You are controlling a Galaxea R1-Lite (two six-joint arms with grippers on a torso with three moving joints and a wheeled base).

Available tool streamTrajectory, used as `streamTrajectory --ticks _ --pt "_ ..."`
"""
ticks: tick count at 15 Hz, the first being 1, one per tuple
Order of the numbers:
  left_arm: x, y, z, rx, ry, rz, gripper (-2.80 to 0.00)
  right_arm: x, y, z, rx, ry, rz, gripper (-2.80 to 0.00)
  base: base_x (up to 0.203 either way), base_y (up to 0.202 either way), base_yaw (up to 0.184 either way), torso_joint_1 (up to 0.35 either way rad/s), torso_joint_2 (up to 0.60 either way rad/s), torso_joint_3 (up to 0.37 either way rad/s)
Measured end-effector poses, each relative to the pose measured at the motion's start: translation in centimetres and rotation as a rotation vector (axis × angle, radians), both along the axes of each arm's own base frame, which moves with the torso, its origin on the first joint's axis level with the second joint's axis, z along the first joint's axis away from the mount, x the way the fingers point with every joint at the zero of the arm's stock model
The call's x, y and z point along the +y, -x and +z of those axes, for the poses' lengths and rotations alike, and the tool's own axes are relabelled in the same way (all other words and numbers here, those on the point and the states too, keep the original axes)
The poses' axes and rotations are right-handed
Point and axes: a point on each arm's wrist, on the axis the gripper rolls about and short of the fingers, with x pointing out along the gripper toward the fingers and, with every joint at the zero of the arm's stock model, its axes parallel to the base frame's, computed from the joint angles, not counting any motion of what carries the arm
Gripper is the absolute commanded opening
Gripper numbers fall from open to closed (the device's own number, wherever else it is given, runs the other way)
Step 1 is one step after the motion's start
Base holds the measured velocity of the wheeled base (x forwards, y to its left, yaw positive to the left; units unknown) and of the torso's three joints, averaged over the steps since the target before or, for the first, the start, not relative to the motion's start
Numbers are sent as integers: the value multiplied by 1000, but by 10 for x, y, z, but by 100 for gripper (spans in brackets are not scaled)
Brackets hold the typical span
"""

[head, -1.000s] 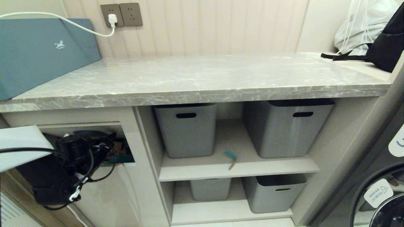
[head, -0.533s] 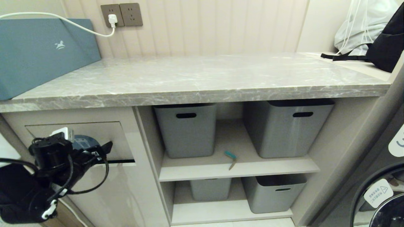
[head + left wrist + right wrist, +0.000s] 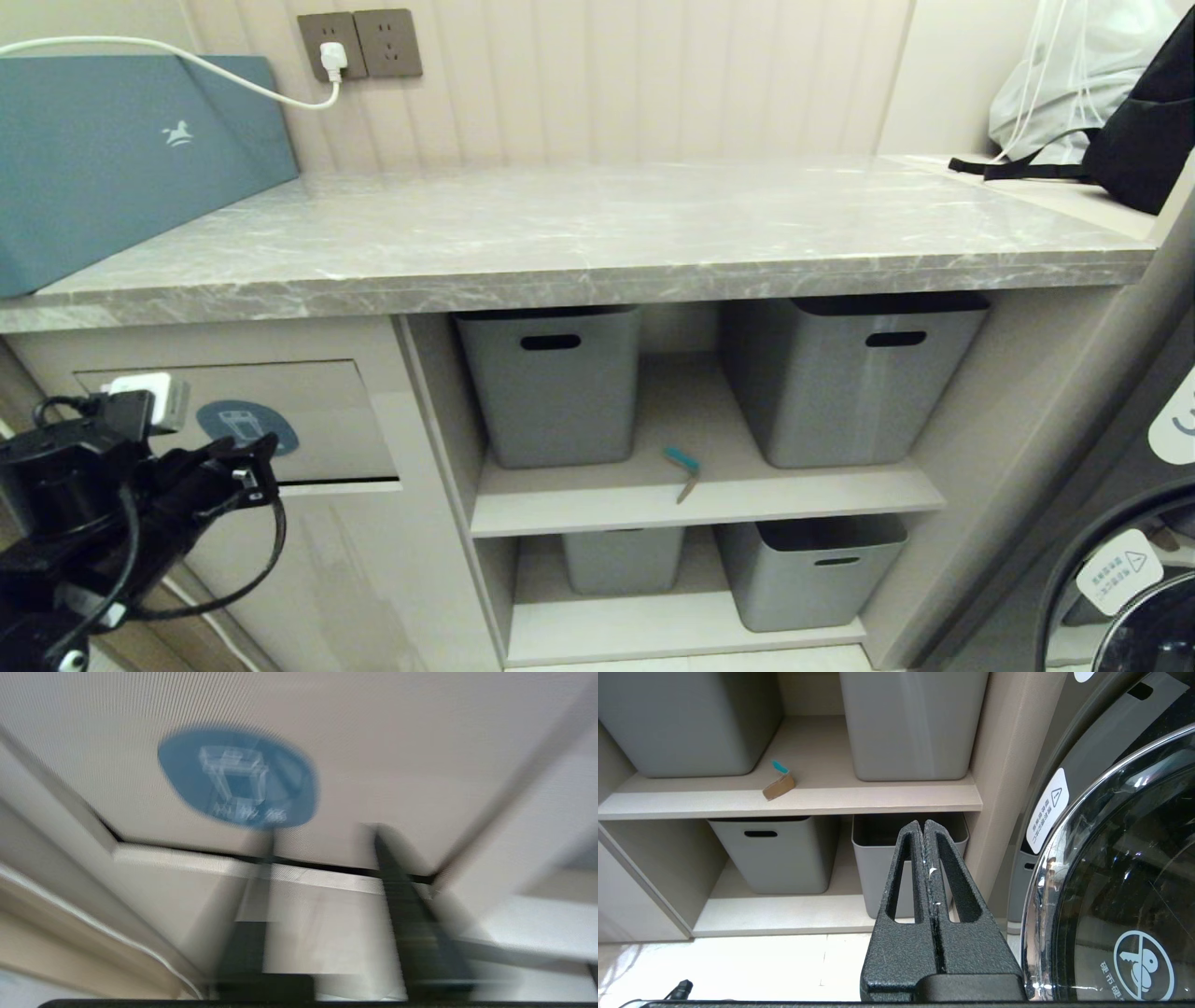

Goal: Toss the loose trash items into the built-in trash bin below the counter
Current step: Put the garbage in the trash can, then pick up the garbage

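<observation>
Ahead of left gripper [image 3: 322,905], jaws part-open and empty: bin flap [image 3: 308,411] shut; brown strip [image 3: 686,471] possibly overlooked, lying well aside.

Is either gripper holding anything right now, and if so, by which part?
Nothing. The left gripper shows empty before the closed trash bin flap; the right gripper is shut on nothing.
</observation>
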Motion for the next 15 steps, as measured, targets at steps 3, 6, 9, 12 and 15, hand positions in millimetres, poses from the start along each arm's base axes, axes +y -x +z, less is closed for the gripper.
streamTrajectory --ticks 3,6,9,12,15 --pt "-15 31 12 -31 -85 -131 -280 0 0 0 0 0 0 -280 0 0 0 0 0 0" --pt "-37 61 17 -63 -108 -291 -280 0 0 0 0 0 0 -280 0 0 0 0 0 0" --pt "-62 87 17 -84 -183 -469 -280 0 0 0 0 0 0 -280 0 0 0 0 0 0" --pt "-77 95 11 -80 -272 -610 -280 0 0 0 0 0 0 -280 0 0 0 0 0 0" --pt "-92 78 24 -150 -246 -756 -280 0 0 0 0 0 0 -280 0 0 0 0 0 0"
